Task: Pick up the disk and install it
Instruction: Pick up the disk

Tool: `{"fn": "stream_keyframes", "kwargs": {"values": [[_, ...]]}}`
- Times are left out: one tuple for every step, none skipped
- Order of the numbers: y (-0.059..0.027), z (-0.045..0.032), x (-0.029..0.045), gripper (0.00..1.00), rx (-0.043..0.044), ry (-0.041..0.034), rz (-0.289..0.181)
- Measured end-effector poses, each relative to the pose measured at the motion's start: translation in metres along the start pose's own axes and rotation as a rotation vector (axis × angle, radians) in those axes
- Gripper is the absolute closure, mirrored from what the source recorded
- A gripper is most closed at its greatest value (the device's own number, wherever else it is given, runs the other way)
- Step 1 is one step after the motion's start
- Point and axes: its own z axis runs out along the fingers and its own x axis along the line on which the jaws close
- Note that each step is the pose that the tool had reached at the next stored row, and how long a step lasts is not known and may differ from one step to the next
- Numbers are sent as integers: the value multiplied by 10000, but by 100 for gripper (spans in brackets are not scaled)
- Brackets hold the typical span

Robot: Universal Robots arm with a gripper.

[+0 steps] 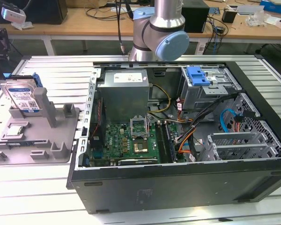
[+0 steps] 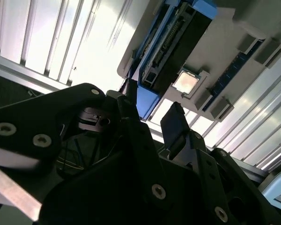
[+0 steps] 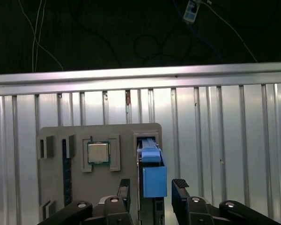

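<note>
In the exterior view, the disk [image 1: 23,96] stands upright in the grey holder [image 1: 61,140] on the exterior view's left, well apart from the open computer case [image 1: 178,180]. In the first wrist view your gripper [image 3: 152,186] is part open and holds nothing — its 2 fingers [image 3: 180,187] straddle the blue bracket [image 3: 154,176] without touching. In the second wrist view the bracket looks nearer 1 finger — centre it and keep the approach square before you close.

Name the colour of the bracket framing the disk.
Blue bracket, seen best in the first wrist view.
</note>
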Motion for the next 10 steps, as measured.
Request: {"fn": "stream_keyframes", "kwargs": {"values": [[0,8,0,52,0,0,0],[-1,38,1,52,0,0,0],[-2,58,2,52,0,0,1],[-1,71,2,52,0,0,0],[1,84,2,52,0,0,-1],[5,98,2,52,0,0,0],[8,115,2,52,0,0,0],[9,128,2,52,0,0,0],[9,141,1,52,0,0,1],[9,157,1,52,0,-1,1]]}}
